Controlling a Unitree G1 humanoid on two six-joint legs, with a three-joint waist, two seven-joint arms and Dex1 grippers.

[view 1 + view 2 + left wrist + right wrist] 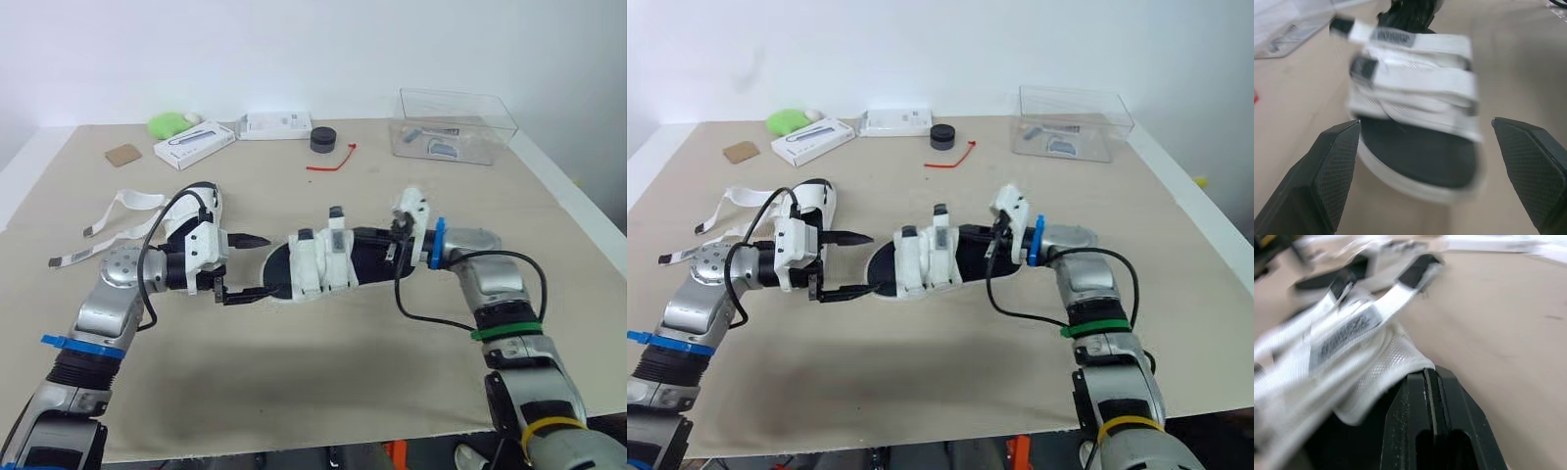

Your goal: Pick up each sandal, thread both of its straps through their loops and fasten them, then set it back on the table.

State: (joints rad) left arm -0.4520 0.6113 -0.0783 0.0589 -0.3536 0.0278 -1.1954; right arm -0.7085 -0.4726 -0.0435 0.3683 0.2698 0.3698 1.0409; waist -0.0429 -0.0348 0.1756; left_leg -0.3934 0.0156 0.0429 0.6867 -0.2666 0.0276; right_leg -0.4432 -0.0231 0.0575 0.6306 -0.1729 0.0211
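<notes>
**Between the spread left fingers: the toe of the sandal to be strapped**

Between the two wide-parted black fingers [1334, 166] of the left gripper [263, 265] lies the toe end of the black-soled sandal with white woven straps [323, 262], and neither finger touches it. At mid-shoe, the right gripper [395, 247] is closed at the edge of the white strap band, fingers pressed together, so the shoe spans the gap between the two hands just over the tan table [323, 382].

The step looks like strap work on this shoe. The right hand should hold its pinch firm and level, since a twist there would swing the toe away from the left fingers. The left gripper would do best to go past the toe for one black strap tip [336, 213], not the sole. It should pinch the tip flat across its width and draw it along the strap's own line. Both tips stand upright above the bands. Whether they are already through their loops cannot be told.

The straps are flat ribbed webbing, limp and likely to fold. Their black ends look stiffer and one band carries a grey label. The sole is dark and matte with a pale rounded rim, thick enough to resist bending.

Behind the left gripper's wrist rests a second white sandal [204, 201], with loose white straps [132, 203] trailing outward.
</notes>
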